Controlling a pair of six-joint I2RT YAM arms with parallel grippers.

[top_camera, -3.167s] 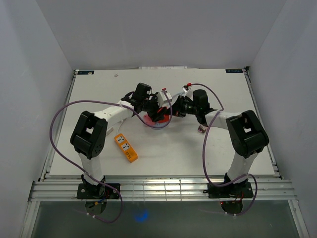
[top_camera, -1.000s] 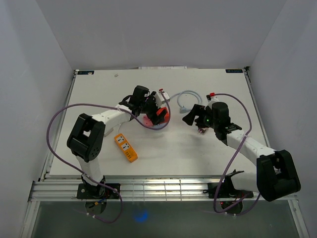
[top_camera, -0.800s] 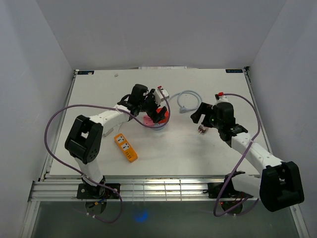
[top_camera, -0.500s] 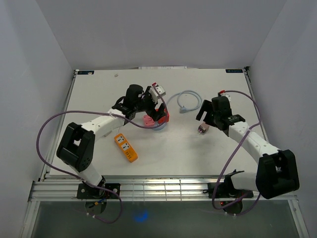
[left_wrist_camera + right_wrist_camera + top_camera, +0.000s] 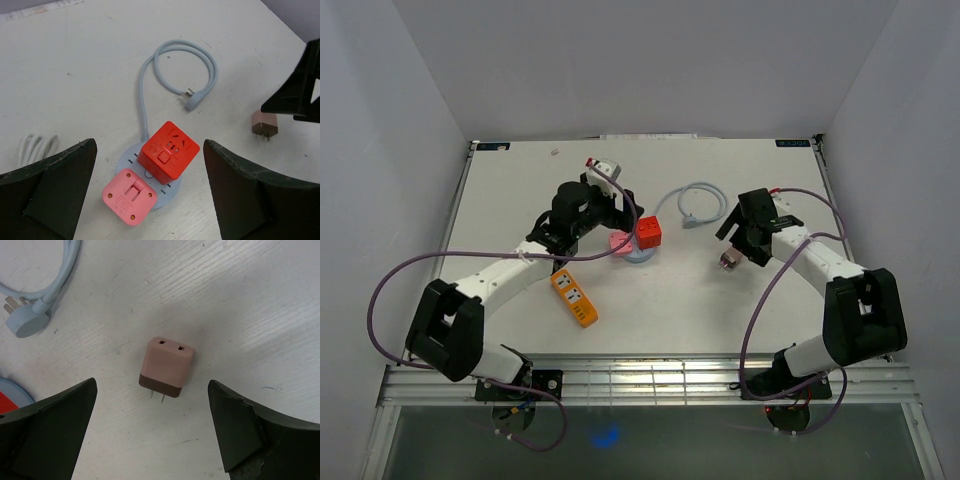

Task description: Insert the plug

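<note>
At lower left of the top view an orange strip [image 5: 575, 298] lies apart from the work. The left hand [image 5: 612, 205], fingers spread and holding nothing, hovers over the round hub [image 5: 127, 159], which carries a red cube [image 5: 168, 152] and a pink adapter [image 5: 128, 196]. The hub's grey cable [image 5: 150, 75] curls off toward the upper right. The plug [image 5: 166, 367] lies flat on the tabletop [image 5: 260, 305] right of the hub and well apart from it. The right hand [image 5: 735, 238], also spread and empty, hangs right over it and is clearly the nearer. In its wrist view the plug sits centred between the fingers, its long axis running up the frame with the prongs toward the bottom, so closing would likely pinch its two sides.
</note>
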